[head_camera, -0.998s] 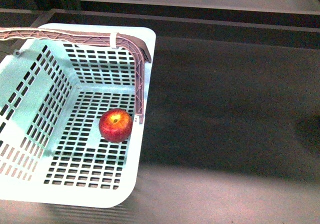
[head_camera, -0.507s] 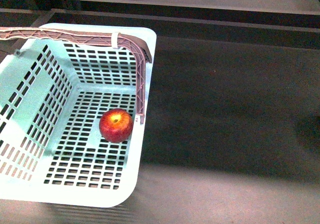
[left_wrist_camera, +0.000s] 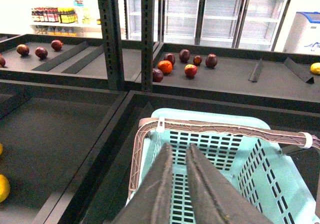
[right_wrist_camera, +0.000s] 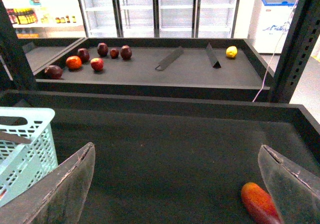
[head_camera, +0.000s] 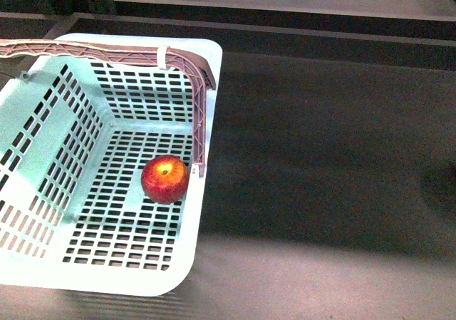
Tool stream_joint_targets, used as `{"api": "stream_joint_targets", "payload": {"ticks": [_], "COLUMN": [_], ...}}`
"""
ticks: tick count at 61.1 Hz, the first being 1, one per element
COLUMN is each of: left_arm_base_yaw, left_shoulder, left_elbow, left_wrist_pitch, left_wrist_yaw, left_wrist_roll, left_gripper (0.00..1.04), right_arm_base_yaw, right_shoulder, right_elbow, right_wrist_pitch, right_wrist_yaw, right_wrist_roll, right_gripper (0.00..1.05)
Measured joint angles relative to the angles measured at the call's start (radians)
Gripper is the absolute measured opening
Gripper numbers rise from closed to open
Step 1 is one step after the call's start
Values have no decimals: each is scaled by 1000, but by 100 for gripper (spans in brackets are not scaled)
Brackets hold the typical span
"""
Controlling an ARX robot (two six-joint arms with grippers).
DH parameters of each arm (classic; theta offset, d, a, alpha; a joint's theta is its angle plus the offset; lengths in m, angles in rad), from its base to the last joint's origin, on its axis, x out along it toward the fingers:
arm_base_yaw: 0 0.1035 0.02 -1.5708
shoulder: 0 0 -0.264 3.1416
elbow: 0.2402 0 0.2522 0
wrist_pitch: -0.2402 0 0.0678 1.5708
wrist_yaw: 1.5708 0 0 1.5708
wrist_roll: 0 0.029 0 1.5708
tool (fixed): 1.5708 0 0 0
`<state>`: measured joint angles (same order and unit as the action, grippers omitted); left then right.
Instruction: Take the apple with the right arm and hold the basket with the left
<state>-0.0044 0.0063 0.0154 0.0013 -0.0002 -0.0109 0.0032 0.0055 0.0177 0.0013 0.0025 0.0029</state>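
Already the apple (head_camera: 165,179) lies on the slotted floor of the basket (head_camera: 43,142), close against the wall under the foot of the lattice handle (head_camera: 107,51) — so the placing looks done, as far as I can judge. My right pincer (right_wrist_camera: 175,184) is spread wide and holds nothing; it hangs over bare dark surface, well apart from the apple. My left pincer (left_wrist_camera: 177,184) has its jaws nearly together, only a thin slit between them, hovering above the basket's near rim; whether it pinches any part of the basket I cannot tell — the handle shows beyond the tips, not between them. What remains, in my judgement: confirm the left hold. Surface: a dark matte shelf tray with raised edges, the basket sitting in it. An elongated red-orange fruit (right_wrist_camera: 259,202) lies near the right pincer. Room: shop-like, with a further shelf (right_wrist_camera: 200,67) carrying dark red and orange fruits, and glass-door fridges (left_wrist_camera: 215,12) behind.
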Motion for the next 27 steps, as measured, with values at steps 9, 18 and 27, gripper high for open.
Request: {"api": "stream_joint_targets", "payload": {"ticks": [9,18,27], "left_arm_base_yaw": [0,0,0], "left_shoulder": [0,0,0], "left_elbow": [0,0,0], "left_wrist_pitch": [0,0,0], "left_wrist_yaw": [0,0,0], "left_wrist_roll": [0,0,1], "left_gripper": [44,73,99], "right_arm_base_yaw": [0,0,0], "right_shoulder": [0,0,0], "right_elbow": [0,0,0], "right_wrist_pitch": [0,0,0], "right_wrist_yaw": [0,0,0], "right_wrist_roll": [0,0,0], "right_gripper": [96,96,96]}}
